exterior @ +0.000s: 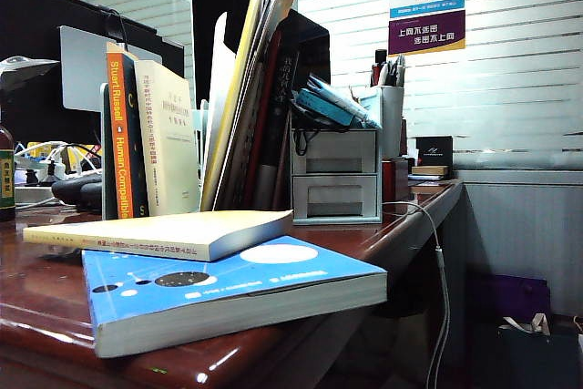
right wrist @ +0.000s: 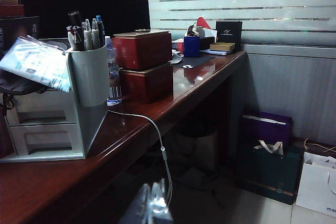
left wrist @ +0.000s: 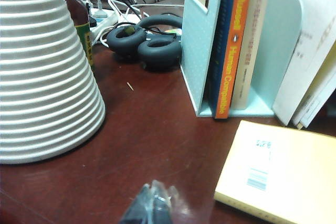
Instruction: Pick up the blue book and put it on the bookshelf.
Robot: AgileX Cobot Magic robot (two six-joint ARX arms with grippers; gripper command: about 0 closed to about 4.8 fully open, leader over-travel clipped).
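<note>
The blue book [exterior: 228, 293] lies flat at the near edge of the dark wooden desk [exterior: 36, 316], with a thinner pale-yellow book [exterior: 164, 232] resting across its far part. Behind them stands the bookshelf [exterior: 103, 152], a pale grey-green rack holding upright books; its end panel [left wrist: 199, 40] also shows in the left wrist view. No gripper appears in the exterior view. My left gripper [left wrist: 153, 198] hovers shut and empty over bare desk, a little short of the yellow book [left wrist: 283, 171]. My right gripper [right wrist: 156, 198] is shut, empty, beyond the desk's edge over the floor.
A ribbed white lamp base [left wrist: 42, 66] and black headphones [left wrist: 152, 45] sit near the rack. A grey two-drawer box [exterior: 335, 184] with a pen cup [right wrist: 89, 74], red boxes [right wrist: 144, 64] and a hanging white cable [right wrist: 157, 140] lie further along. Bags [right wrist: 268, 150] stand on the floor.
</note>
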